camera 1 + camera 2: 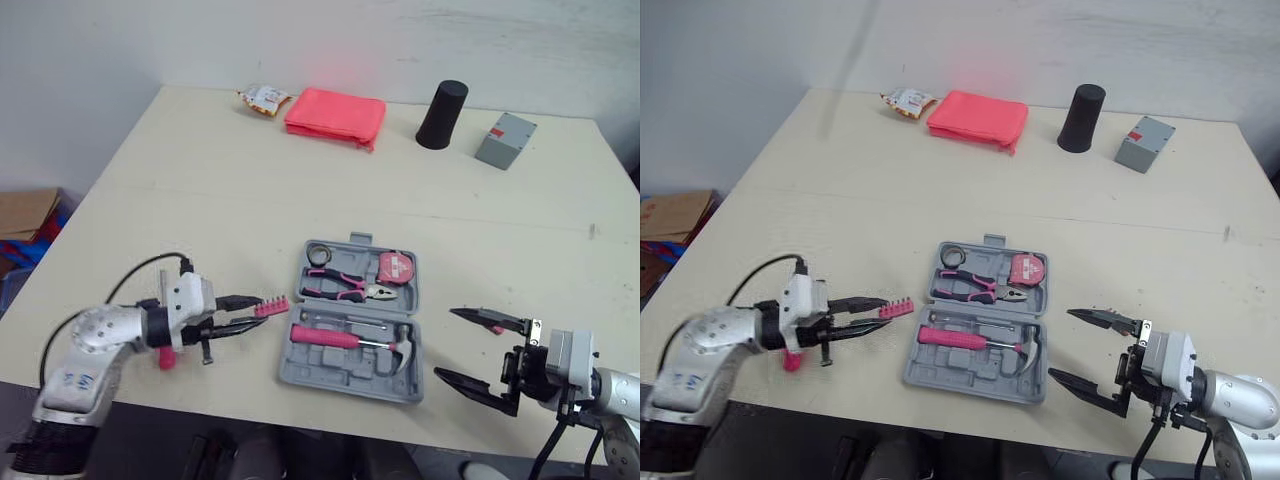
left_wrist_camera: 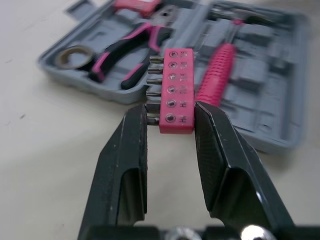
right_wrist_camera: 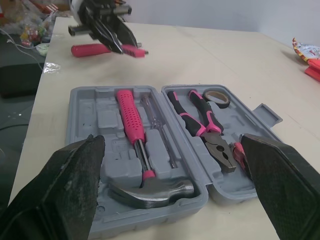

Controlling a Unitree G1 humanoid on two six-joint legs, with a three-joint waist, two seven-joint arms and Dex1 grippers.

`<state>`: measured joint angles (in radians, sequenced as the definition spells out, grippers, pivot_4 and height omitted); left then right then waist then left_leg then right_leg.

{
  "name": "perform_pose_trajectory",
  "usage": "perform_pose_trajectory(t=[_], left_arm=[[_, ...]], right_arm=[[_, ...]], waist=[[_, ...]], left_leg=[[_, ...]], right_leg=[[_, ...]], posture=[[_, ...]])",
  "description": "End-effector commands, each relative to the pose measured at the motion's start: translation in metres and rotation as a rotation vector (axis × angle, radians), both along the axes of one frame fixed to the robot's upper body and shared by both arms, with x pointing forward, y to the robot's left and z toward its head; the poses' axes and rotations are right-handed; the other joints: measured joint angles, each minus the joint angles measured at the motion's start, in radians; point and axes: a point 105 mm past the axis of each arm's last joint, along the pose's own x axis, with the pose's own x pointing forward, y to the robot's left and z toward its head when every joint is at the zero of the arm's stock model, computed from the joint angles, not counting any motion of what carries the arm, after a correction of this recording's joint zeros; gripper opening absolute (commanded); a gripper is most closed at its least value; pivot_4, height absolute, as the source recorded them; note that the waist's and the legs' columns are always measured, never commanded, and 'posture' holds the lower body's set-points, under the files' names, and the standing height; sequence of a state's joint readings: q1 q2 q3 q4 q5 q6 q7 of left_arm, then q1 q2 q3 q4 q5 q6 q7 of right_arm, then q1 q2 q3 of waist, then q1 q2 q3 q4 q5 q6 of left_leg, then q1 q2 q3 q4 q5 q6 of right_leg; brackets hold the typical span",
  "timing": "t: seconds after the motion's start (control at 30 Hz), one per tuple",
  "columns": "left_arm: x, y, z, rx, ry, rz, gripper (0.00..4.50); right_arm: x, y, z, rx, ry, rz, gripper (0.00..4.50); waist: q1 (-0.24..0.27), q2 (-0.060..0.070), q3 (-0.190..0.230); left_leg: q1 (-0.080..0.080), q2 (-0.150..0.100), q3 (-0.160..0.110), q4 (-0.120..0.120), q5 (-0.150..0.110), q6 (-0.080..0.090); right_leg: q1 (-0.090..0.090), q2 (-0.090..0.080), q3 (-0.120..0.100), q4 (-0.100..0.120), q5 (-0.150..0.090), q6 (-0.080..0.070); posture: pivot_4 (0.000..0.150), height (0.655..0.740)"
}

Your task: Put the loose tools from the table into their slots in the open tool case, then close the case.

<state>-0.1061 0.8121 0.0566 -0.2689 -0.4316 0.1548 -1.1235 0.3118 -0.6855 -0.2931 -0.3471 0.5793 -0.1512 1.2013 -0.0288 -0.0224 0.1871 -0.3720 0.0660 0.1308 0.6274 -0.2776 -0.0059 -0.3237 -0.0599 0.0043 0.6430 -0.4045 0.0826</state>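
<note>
Beige table (image 1: pixel 300 180) carried everything, with the grey tool case (image 1: pixel 340 372) lying open near its front edge. The left arm reached in low from the left, forearm roughly level, and the left gripper (image 1: pixel 258 310) pointed at the case's left side. The right arm came in from the front right corner, and the right gripper (image 1: pixel 445 343) hung just off the case's right edge, its fingers spread wide with nothing between them.

Inside the case, a pink-handled hammer (image 1: pixel 345 338) lay across the front half, with pink-and-black pliers (image 1: pixel 340 285) and a pink tape measure (image 1: pixel 397 268) in the rear half. A loose pink-handled tool (image 3: pixel 90 49) lay on the table under the left wrist.

Smallest was the pink bit holder (image 2: pixel 176 90), pinched at one end between the left fingers (image 2: pixel 127 150), which stood narrow around it. Most of its length stuck out past the fingertips towards the case, just short of the grey rim.
</note>
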Motion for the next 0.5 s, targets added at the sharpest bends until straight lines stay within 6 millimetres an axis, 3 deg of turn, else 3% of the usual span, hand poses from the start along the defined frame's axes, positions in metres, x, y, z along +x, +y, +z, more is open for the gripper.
perform_pose_trajectory(t=[0.03,0.33,0.5], left_arm=[[-0.018,-0.026,0.01,0.079,0.024,-0.18,0.66],[-0.014,-0.05,-0.001,0.43,0.076,-0.206,0.66],[-0.009,-0.065,0.001,0.504,0.065,-0.197,0.66]], right_arm=[[-0.005,-0.003,0.006,-0.011,-0.016,0.012,4.5],[-0.013,-0.003,0.004,-0.009,0.019,0.016,4.5],[-0.014,-0.001,0.003,-0.006,0.022,0.011,4.5]], waist=[[0.001,0.0,0.0],[0.0,-0.001,0.0],[0.001,-0.001,0.0]], left_leg=[[0.0,0.0,0.0,0.0,0.0,0.0],[-0.001,0.0,0.0,0.001,0.0,0.0],[-0.001,0.0,0.0,0.001,0.003,-0.004]], right_leg=[[0.0,0.0,0.0,-0.001,0.0,0.0],[0.0,0.002,0.002,-0.001,0.0,0.0],[0.0,0.003,0.002,-0.001,0.0,0.0]], posture=[[0.15,0.74],[0.15,0.74],[0.15,0.74]])
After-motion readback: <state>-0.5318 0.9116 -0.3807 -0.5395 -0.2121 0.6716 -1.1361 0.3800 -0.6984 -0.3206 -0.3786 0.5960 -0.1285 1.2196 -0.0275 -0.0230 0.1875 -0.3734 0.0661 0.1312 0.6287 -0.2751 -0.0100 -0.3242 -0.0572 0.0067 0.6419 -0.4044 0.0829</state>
